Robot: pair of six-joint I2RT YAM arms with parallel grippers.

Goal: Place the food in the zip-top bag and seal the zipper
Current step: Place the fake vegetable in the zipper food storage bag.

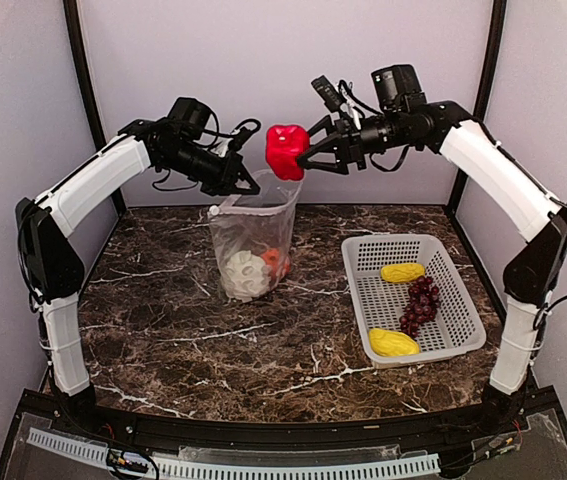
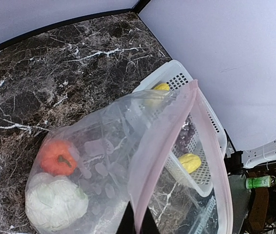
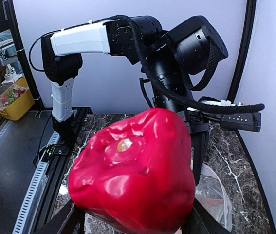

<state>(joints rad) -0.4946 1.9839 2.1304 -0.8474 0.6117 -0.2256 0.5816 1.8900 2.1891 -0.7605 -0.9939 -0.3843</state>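
Observation:
The clear zip-top bag [image 1: 253,240] stands upright at the table's centre, its mouth held open. My left gripper [image 1: 246,183] is shut on the pinkish zipper strip [image 2: 159,146] at the mouth's left rim. Inside lie the white cauliflower [image 2: 55,202] and the orange pumpkin [image 2: 57,157]. My right gripper [image 1: 303,155] is shut on the red pepper [image 1: 285,150], which hangs just above the right side of the bag's mouth. The pepper [image 3: 135,175] fills the right wrist view, with the bag [image 3: 213,192] below it.
A white perforated basket [image 1: 363,300] sits to the right of the bag. It holds two yellow pieces [image 1: 402,272] [image 1: 393,343] and a dark purple grape bunch [image 1: 419,304]. Dark marble table [image 1: 163,330] lies around them, with enclosure walls on three sides.

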